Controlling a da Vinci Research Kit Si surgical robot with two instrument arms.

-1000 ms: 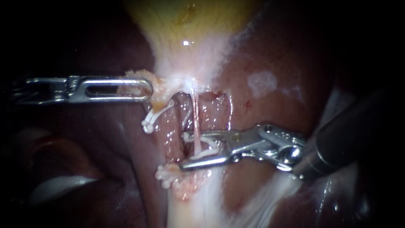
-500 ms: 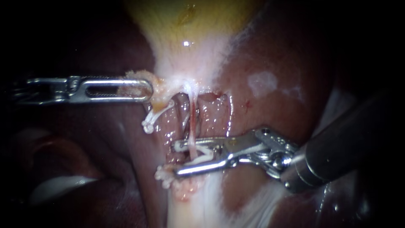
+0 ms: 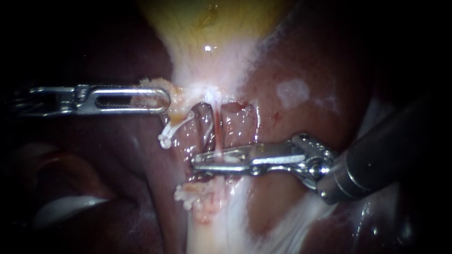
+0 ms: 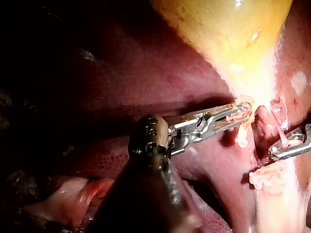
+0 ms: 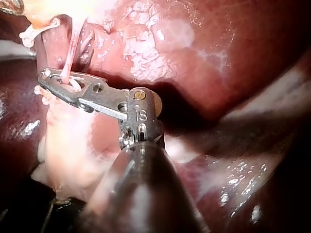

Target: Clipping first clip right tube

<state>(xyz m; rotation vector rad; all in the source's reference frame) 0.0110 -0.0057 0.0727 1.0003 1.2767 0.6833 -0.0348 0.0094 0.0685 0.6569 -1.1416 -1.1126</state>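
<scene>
The yellow gallbladder (image 3: pixel 212 28) narrows to a pale neck. A thin pink tube (image 3: pixel 218 131) runs down from it. My right instrument (image 3: pixel 195 162) comes in from the right, and its jaws lie almost together across this tube, shut on a white clip (image 3: pixel 230 159) around it. The right wrist view shows the same jaws (image 5: pixel 46 77) pressed on the clip (image 5: pixel 73 85) and tube (image 5: pixel 65 68). My left instrument (image 3: pixel 165 99) holds fatty tissue at the neck's left side, jaws shut on it; its tip (image 4: pixel 238 114) also shows in the left wrist view.
Another white clip (image 3: pixel 172 128) hangs on a strand just below the left jaws. A pale knobbly lump (image 3: pixel 188 194) lies under the right jaws. Dark red liver (image 3: pixel 301 70) surrounds the site, with a whitish sheet (image 3: pixel 292 221) below right.
The right instrument's jaws have closed from a wide gap to nearly together, squeezing the white clip flat onto the tube. The left instrument has held still.
</scene>
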